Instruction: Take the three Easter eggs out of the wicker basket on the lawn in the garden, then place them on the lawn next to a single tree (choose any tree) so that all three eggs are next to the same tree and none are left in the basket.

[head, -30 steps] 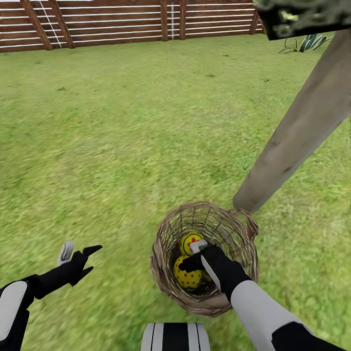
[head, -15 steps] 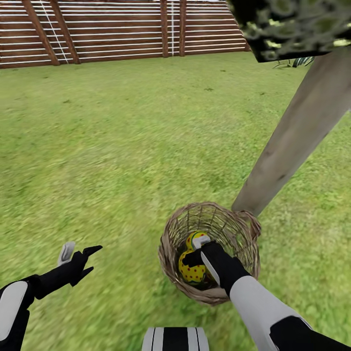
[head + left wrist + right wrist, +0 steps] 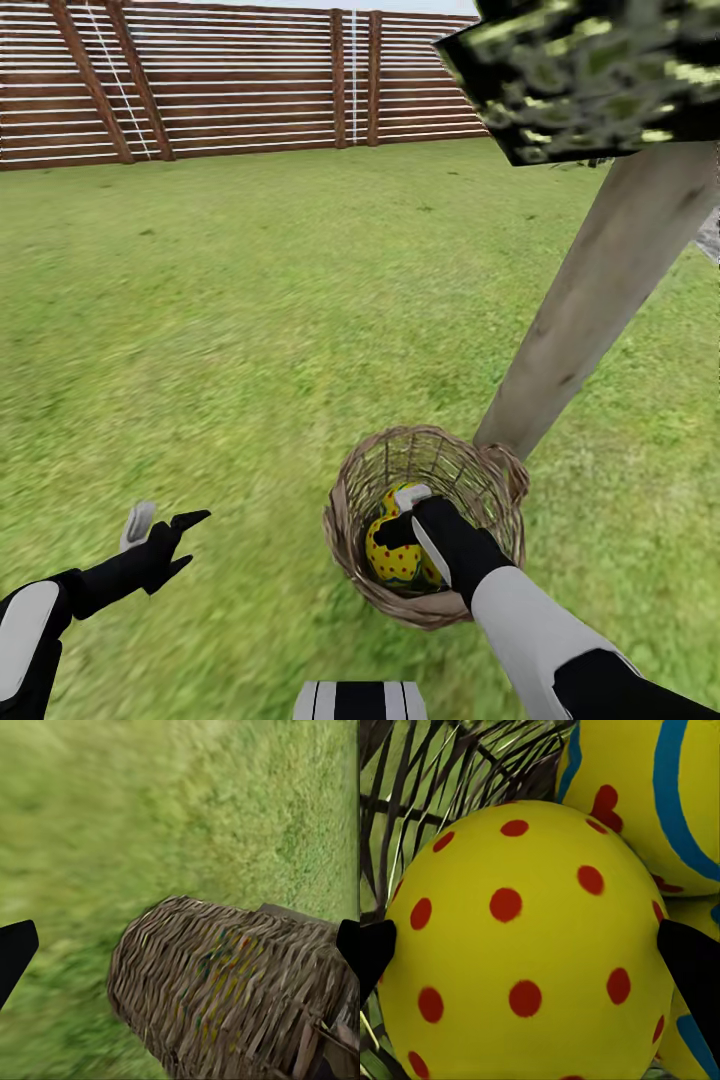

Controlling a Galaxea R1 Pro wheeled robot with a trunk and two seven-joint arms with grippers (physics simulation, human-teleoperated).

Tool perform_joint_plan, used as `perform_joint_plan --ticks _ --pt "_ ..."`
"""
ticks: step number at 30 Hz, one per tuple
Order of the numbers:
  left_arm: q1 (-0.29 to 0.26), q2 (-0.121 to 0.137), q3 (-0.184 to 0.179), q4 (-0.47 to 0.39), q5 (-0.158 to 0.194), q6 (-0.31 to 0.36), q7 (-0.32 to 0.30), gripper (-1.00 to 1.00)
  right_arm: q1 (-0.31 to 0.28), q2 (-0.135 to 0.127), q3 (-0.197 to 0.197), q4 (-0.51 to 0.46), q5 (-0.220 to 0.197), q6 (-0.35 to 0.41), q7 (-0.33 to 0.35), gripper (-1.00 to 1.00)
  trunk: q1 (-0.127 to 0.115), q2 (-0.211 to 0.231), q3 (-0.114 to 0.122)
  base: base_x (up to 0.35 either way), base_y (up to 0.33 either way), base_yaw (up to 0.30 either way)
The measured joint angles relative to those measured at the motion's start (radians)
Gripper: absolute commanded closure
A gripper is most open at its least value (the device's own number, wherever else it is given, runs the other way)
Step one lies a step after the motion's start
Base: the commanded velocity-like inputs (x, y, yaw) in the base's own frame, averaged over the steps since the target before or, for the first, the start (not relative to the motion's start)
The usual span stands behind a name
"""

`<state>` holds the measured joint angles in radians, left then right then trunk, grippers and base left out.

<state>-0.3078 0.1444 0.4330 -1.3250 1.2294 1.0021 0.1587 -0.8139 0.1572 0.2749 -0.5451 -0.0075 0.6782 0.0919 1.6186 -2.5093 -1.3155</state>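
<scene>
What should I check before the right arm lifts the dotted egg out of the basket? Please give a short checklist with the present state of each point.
1. Right gripper is inside the wicker basket: ok.
2. Red-dotted egg sits between the two dark fingertips: ok.
3. Fingers firmly closed on the egg: cannot tell; the tips sit at its sides, contact is unclear.
4. Other eggs are out of the way: not ok; the egg with blue lines lies against the dotted one.
5. Tree trunk close by for placing: ok, it stands right beside the basket.
6. Left gripper is away from the basket, over the lawn: ok, open.
</scene>
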Motion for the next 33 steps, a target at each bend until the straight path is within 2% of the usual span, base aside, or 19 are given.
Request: perform_joint_plan --ticks 4,14,16,17,19,21,24,25,28,30,33 --pt "0.000 0.000 0.000 0.001 0.000 0.000 0.000 -1.00 0.000 0.000 0.000 -0.001 0.012 0.034 0.001 1.00 -0.002 0.001 0.016 0.000 0.000 0.000" --pt "0.000 0.000 0.000 0.002 0.000 0.000 0.000 -1.00 0.000 -0.001 0.000 -0.011 0.014 0.040 0.008 1.00 -0.006 0.003 0.054 0.000 0.000 0.000" --pt "0.000 0.000 0.000 0.002 0.000 0.000 0.000 -1.00 -0.001 -0.004 -0.001 -0.019 0.014 0.076 0.009 1.00 -0.007 0.004 0.062 0.000 0.000 0.000" --pt "0.000 0.000 0.000 0.002 0.000 0.000 0.000 -1.00 -0.002 -0.005 -0.010 -0.044 0.002 0.108 0.010 1.00 -0.008 0.004 0.066 0.000 0.000 0.000" --pt "0.000 0.000 0.000 0.002 0.000 0.000 0.000 -1.00 -0.002 -0.006 -0.025 -0.103 -0.075 0.161 0.014 1.00 -0.009 0.004 0.074 0.000 0.000 0.000" --pt "0.000 0.000 -0.001 0.002 -0.001 0.000 0.000 -1.00 -0.002 -0.007 -0.028 -0.166 -0.099 0.207 0.014 1.00 -0.010 0.005 0.081 0.000 0.000 0.000" --pt "0.000 0.000 -0.002 0.002 -0.001 0.000 0.000 -1.00 -0.001 -0.009 -0.029 -0.244 -0.105 0.227 0.015 1.00 -0.011 0.006 0.093 0.000 0.000 0.000" --pt "0.000 0.000 -0.001 0.002 -0.001 0.000 0.000 -1.00 0.001 -0.009 -0.032 -0.269 -0.106 0.259 0.014 1.00 -0.011 0.006 0.097 0.000 0.000 0.000" --pt "0.000 0.000 -0.002 0.002 -0.001 0.000 0.000 -1.00 0.008 -0.012 -0.062 -0.371 -0.107 0.317 0.013 1.00 -0.013 0.007 0.109 0.000 0.000 0.000" --pt "0.006 0.006 -0.007 0.007 -0.008 -0.006 -0.006 -1.00 0.015 -0.028 -0.070 -0.381 -0.109 0.314 0.018 1.00 -0.013 0.007 0.112 0.000 0.000 0.000" --pt "0.023 -0.008 0.010 0.024 -0.005 -0.017 0.011 -1.00 -0.002 -0.045 -0.054 -0.364 -0.084 0.314 0.002 1.00 -0.013 0.007 0.112 0.000 0.000 0.000"
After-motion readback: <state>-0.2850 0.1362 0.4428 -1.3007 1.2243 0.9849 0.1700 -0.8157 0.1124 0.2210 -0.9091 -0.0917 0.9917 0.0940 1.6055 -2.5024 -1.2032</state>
